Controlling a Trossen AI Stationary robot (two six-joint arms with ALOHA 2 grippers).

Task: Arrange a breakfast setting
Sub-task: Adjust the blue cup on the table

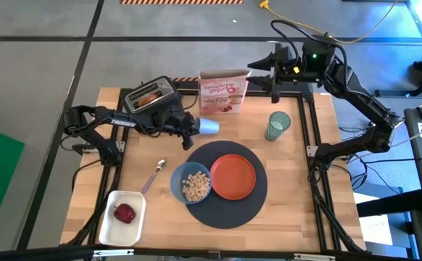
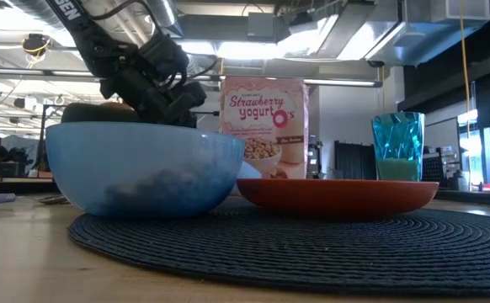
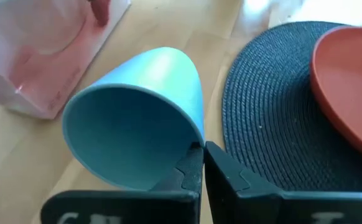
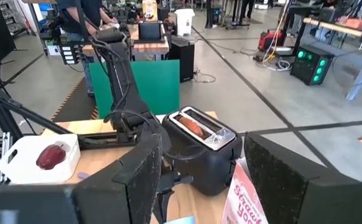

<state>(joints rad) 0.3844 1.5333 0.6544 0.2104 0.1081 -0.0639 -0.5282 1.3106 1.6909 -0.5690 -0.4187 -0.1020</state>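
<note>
The light wooden tabletop (image 1: 291,188) carries the large round dark-grey woven mat (image 1: 222,206) at its middle, the base of the setting, and the round orange plate (image 1: 233,176) and the blue bowl of cereal (image 1: 191,183) already sit on it side by side. The black toaster (image 1: 151,96) holds toast in its slots at the back, beside the pink strawberry yogurt cereal box (image 1: 224,91). The white square tray (image 1: 108,226) keeps the red apple (image 1: 125,213) near the front corner. The translucent green cup (image 1: 277,125) waits off the mat. The small light-blue cup (image 3: 137,115) hangs tipped, its rim pinched in the left tool (image 3: 203,165), fingers nearly closed. The right tool (image 4: 199,180), high behind the box, stands partly open and empty. The metal spoon (image 1: 154,175) lies just left of the bowl.
</note>
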